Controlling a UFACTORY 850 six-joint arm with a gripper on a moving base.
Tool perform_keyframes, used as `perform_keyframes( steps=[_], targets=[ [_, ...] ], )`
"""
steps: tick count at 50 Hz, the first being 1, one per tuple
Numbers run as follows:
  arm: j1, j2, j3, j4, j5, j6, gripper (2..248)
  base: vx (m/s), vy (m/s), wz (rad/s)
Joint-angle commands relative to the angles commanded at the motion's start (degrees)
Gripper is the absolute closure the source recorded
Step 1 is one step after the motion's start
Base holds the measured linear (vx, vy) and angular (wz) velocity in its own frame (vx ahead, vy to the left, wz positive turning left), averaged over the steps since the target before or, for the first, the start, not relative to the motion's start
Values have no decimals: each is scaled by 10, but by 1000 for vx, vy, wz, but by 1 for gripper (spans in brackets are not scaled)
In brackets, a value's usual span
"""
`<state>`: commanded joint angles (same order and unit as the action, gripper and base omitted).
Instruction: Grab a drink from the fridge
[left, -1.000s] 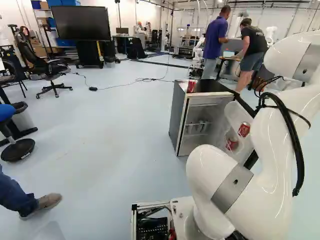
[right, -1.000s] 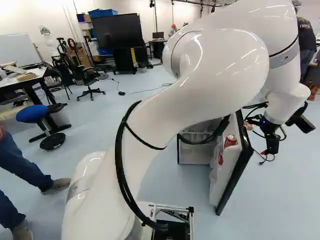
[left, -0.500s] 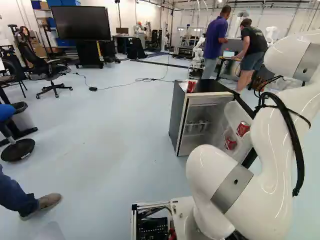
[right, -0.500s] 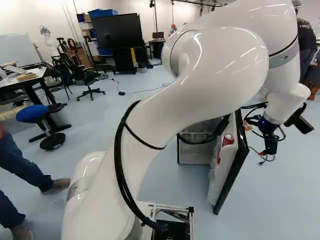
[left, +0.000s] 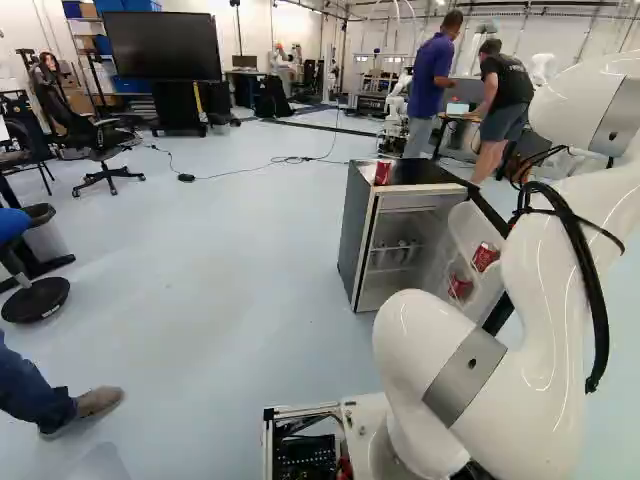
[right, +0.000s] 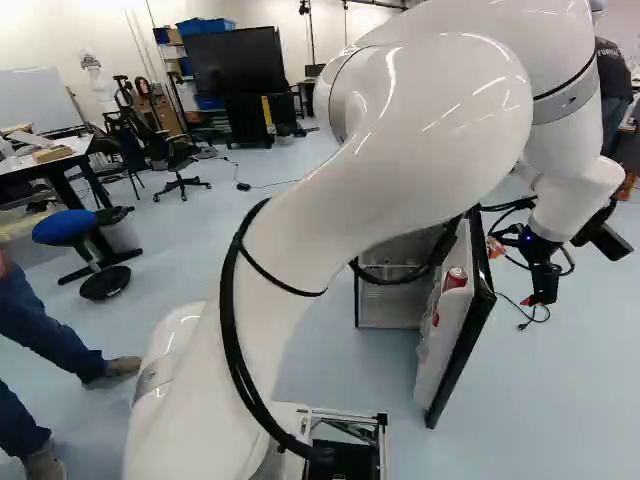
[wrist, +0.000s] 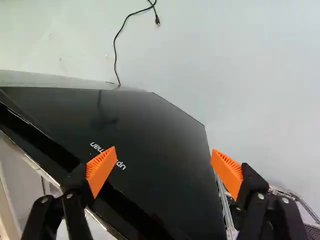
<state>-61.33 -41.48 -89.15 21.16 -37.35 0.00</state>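
A full can should feel fairly heavy for its size, its thin wall firm but dentable, and slick if chilled – best taken round the middle, pads on opposite sides. The upper can (left: 485, 257) is red with pale markings; the lower can (left: 460, 287) looks much the same, partly veiled by plastic. Both sit across the door (right: 445, 340) from the gripper (wrist: 163, 151), on the inner side. Its fingers stand wide apart, clamped on nothing – they'd need to clear the door's edge first.
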Motion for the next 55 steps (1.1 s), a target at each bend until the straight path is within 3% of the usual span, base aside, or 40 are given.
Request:
perform_keyframes(
  steps=[17, 40, 55],
  targets=[
    [-3, -4, -6, 0, 0, 0, 3, 0, 0, 0],
    [-27, -35, -55, 0, 0, 0, 3, 0, 0, 0],
    [-48, -22, -36, 0, 0, 0, 3, 0, 0, 0]
  ],
)
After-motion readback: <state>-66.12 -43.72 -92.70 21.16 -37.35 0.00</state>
